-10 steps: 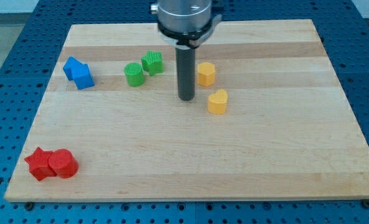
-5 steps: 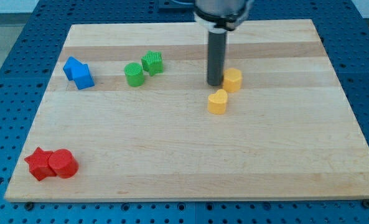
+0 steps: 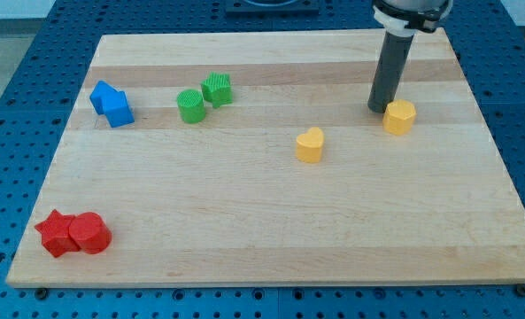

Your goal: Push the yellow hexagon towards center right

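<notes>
**Operator:** Yellow hexagon [image 3: 399,116] sits toward the table's [image 3: 271,239] 3 o'clock edge, a little above the middle line. My tip [image 3: 380,109] is pressed against it from about its 10 o'clock side, touching or as good as touching.

**Observer:** What are the jaws doing?

**Operator:** I have no jaws on this rig, only the straight dark rod, so nothing is being held; the hexagon lies loose on the wood.

**Observer:** And the other blocks?

**Operator:** A yellow heart-shaped block [image 3: 310,144] lies at the hexagon's 8 o'clock, well apart from it and from my tip. Two green blocks are at the table's 11 o'clock: a green round block [image 3: 189,105] and a green ribbed block [image 3: 217,89], just beside each other. Further toward 10 o'clock are the blue blocks [image 3: 111,103], two pieces touching; I cannot tell their exact shapes. Down at the 7 o'clock corner a red star block [image 3: 56,233] touches a red round block [image 3: 89,234].

**Observer:** Surroundings?

**Operator:** The wooden table rests on a blue perforated base [image 3: 23,53].
</notes>
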Controlling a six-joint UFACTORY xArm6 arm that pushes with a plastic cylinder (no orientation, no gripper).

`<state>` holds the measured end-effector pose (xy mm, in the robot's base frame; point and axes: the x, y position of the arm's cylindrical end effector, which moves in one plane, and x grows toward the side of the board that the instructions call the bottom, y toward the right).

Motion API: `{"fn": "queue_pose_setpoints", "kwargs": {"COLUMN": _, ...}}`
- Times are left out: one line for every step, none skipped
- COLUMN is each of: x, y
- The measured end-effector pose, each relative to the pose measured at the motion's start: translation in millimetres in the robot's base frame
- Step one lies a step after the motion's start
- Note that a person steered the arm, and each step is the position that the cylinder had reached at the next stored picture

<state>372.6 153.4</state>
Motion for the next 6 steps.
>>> {"fn": "queue_pose_setpoints", "kwargs": {"x": 0.0, "y": -16.2}}
{"fn": "queue_pose_setpoints", "kwargs": {"x": 17.0, "y": -32.4}}
{"fn": "queue_pose_setpoints", "kwargs": {"x": 51.0, "y": -21.0}}
{"fn": "queue_pose_setpoints", "kwargs": {"x": 47.9, "y": 13.8}}
{"fn": "queue_pose_setpoints", "kwargs": {"x": 39.7, "y": 39.8}}
{"fn": "queue_pose_setpoints", "kwargs": {"x": 39.7, "y": 41.5}}
